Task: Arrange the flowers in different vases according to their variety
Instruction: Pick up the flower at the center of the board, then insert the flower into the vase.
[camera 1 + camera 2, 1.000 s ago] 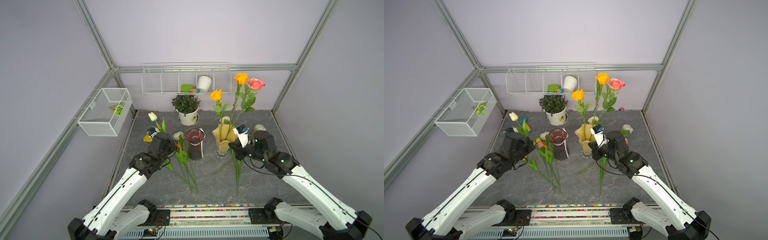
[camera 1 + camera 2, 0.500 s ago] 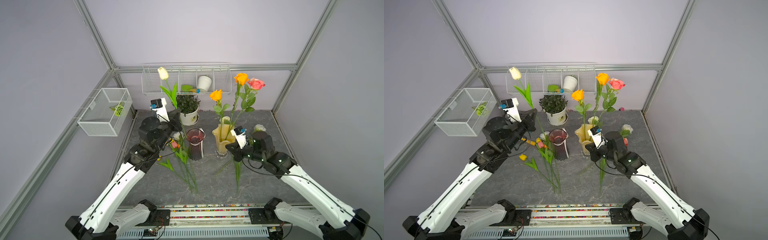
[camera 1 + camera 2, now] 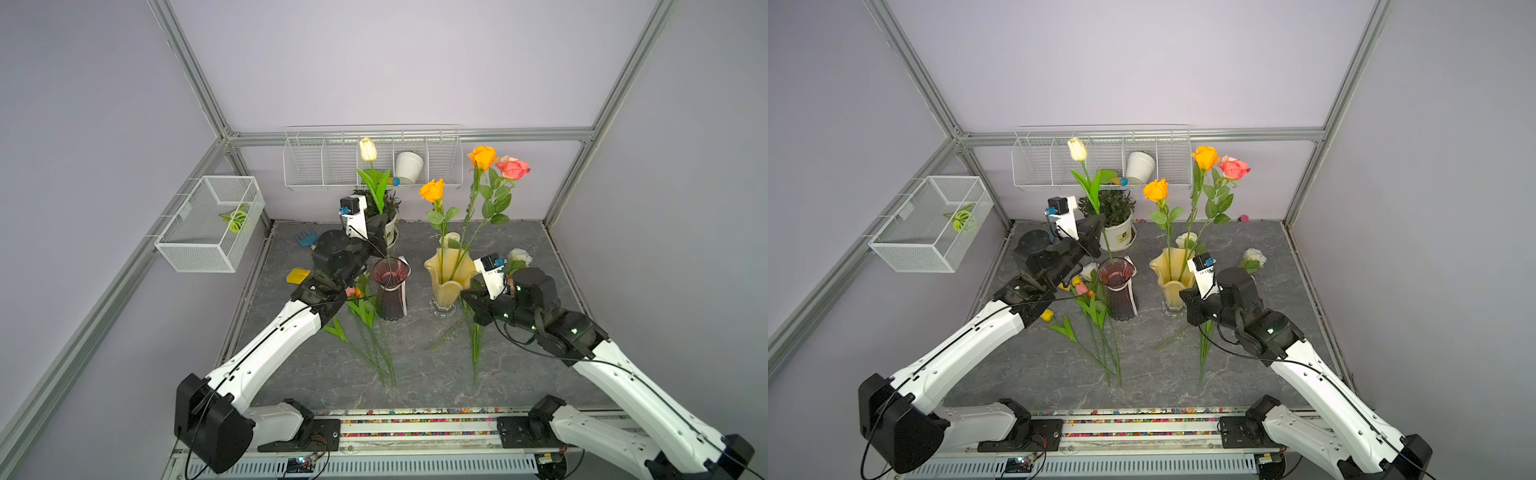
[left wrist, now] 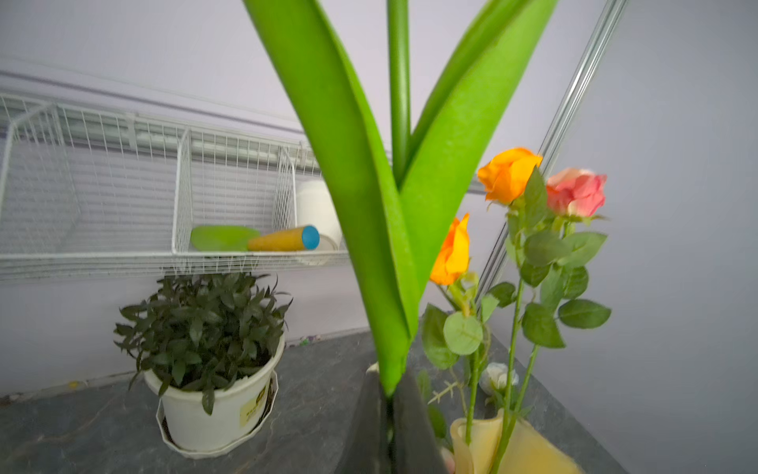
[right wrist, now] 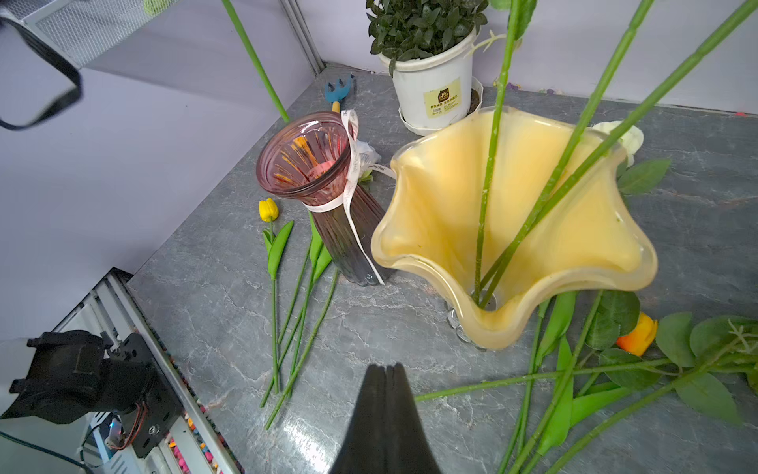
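Top views: left gripper (image 3: 1096, 226) pinches the cream tulip (image 3: 1077, 148) by its stem, upright, lower end at the purple vase (image 3: 1116, 286) rim, seemingly so it can drop in.
Left wrist: jaws pressed on the stem just under the leaves.
Right wrist: right gripper (image 5: 385, 369) pressed together, empty, over the table (image 5: 369, 312) before the yellow vase (image 5: 512, 230), where roses (image 5: 490, 164) stand; loose roses (image 5: 638, 332) lie beside it, probably its next pick.

Glossy ribbed purple glass vase (image 5: 305, 164), glossy milky-yellow glass vase (image 5: 512, 230), matt grey marbled tabletop (image 5: 369, 328), white wire basket (image 3: 208, 224)
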Robot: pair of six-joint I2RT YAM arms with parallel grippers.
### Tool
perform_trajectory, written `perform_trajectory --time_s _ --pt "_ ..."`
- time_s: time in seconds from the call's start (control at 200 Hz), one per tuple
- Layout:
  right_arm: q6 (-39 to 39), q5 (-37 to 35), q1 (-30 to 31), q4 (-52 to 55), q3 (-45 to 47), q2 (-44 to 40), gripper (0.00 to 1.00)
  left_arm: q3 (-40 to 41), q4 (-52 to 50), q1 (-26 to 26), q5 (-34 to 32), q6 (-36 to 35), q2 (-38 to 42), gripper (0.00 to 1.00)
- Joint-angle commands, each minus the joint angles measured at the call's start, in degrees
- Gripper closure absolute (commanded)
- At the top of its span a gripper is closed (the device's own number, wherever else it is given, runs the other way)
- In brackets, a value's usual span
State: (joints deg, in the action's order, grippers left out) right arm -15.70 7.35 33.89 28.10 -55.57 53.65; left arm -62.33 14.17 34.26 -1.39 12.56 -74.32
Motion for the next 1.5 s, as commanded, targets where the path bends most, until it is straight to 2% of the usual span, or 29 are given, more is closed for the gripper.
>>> perform_trajectory --time_s 0.0,0.18,0.29,0.375,0.485,0.51,0.54,0.625,0.74,0.815,0.945,1.04,1.16,1.325,1.495 --pt "-1.4 -3.6 0.5 4.2 -2.4 0.0 1.00 2.8 5.2 0.2 0.6 1.5 -1.7 1.00" --pt "-5.2 -12.7 0.5 12.9 -8.1 2.1 1.00 6.3 5.4 1.6 0.1 4.7 -2.9 1.00" --pt "-7.9 -18.6 -0.1 18.3 -11.4 3.9 0.75 8.1 3.5 3.9 -1.4 5.2 -2.3 1.00" --pt "-10.0 -20.0 -2.3 19.8 -11.7 4.6 0.59 9.5 1.7 4.6 -1.6 7.5 -1.8 1.00" --pt "-12.9 -15.4 -9.1 18.1 -8.8 4.4 0.50 12.2 0.4 4.7 -2.0 10.7 -0.5 1.00" --pt "-13.5 -13.9 -10.8 17.2 -7.8 4.2 0.49 12.7 0.0 4.8 -2.2 11.2 -0.2 0.94" --pt "-14.4 -12.0 -12.7 16.1 -6.5 4.0 0.48 13.2 -0.5 4.7 -2.5 11.7 0.3 0.86" --pt "-16.1 -7.8 -17.7 13.5 -3.3 3.9 0.46 14.0 -2.4 4.8 -3.4 12.5 1.6 0.72" --pt "-16.7 -5.4 -21.7 11.1 -0.3 5.2 0.44 14.2 -5.5 4.9 -4.9 13.0 3.3 0.46" --pt "-16.9 -4.6 -23.3 9.5 1.1 7.2 0.43 14.1 -7.1 4.9 -5.3 13.2 4.1 0.37" --pt "-17.2 -4.0 -24.9 6.1 2.8 11.8 0.44 13.6 -9.5 5.2 -5.1 14.1 5.4 0.32" --pt "-17.4 -4.2 -25.7 4.2 3.0 16.6 0.52 12.9 -11.2 5.7 -4.3 14.3 6.9 0.30" --pt "-17.0 -4.2 -26.4 2.1 2.4 23.8 0.57 12.0 -12.9 6.4 -2.5 13.9 9.0 0.27" --pt "-15.9 -4.1 -26.9 0.7 -0.2 33.5 0.57 10.8 -14.6 7.4 -0.5 12.8 11.9 0.24" --pt "-15.4 -5.6 -26.9 -1.6 -1.0 39.4 0.55 9.5 -15.5 7.9 2.8 11.5 14.4 0.23"
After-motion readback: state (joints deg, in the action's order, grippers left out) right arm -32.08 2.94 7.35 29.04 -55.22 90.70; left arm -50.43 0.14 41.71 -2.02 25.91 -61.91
